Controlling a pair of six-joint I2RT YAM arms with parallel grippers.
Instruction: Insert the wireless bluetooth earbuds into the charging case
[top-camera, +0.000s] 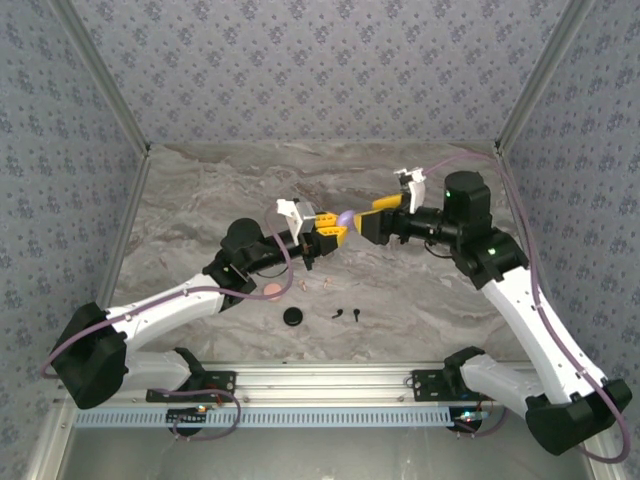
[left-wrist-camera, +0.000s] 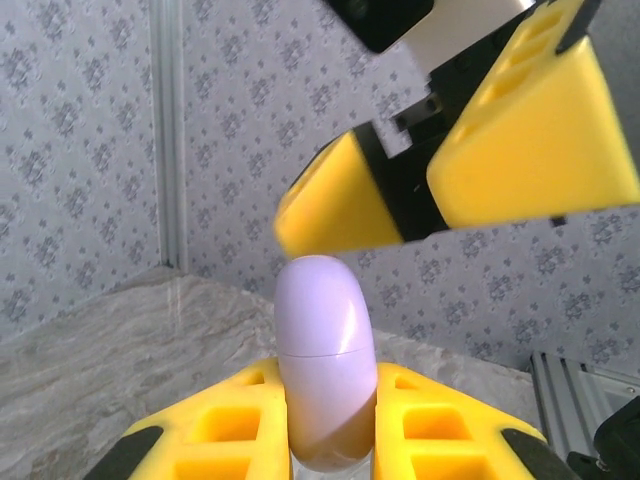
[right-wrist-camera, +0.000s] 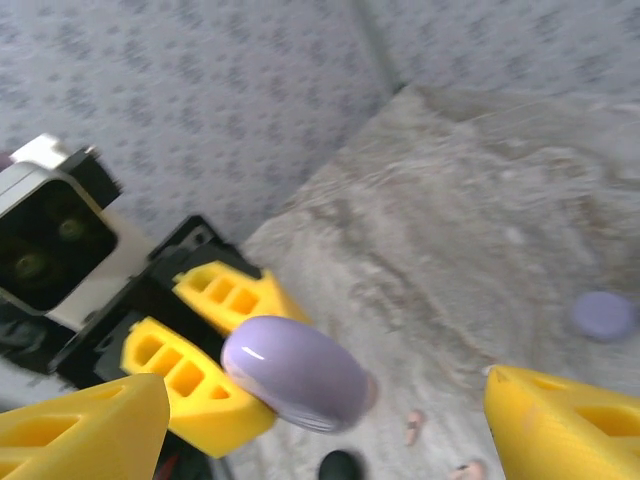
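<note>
At the near edge, the surface (top-camera: 400, 290) is bounded by a metal rail (top-camera: 320, 378), where both arm bases are bolted. Just beyond the rail, left of centre, a round black case (top-camera: 292, 317) is seen lying flat. To its right, the black earbuds (top-camera: 356, 313) are laid close together but apart from it. A little farther and to the left, a round pink case (top-camera: 272, 291) is found beside the left arm. The pale pink earbuds (right-wrist-camera: 413, 427) are scattered to its right. The surface to the right of these items is left bare up to the right arm.

Above the middle, the lilac charging case (left-wrist-camera: 322, 370) is gripped by the left tool (top-camera: 333, 232), pinched low between the yellow fingers. The case is egg-shaped, glossy and shut, with a thin seam running across its middle. Just short of it are the spread fingers of the right tool (top-camera: 375, 208), which is held open and is not touching it.

A small lilac round item (right-wrist-camera: 603, 315) is seen on the surface, well apart from the rest; its nature cannot be told.

Beyond the tools, the far half of the surface is bare as far as the patterned walls (top-camera: 320, 70), by which it is closed in at the left, right and back.
</note>
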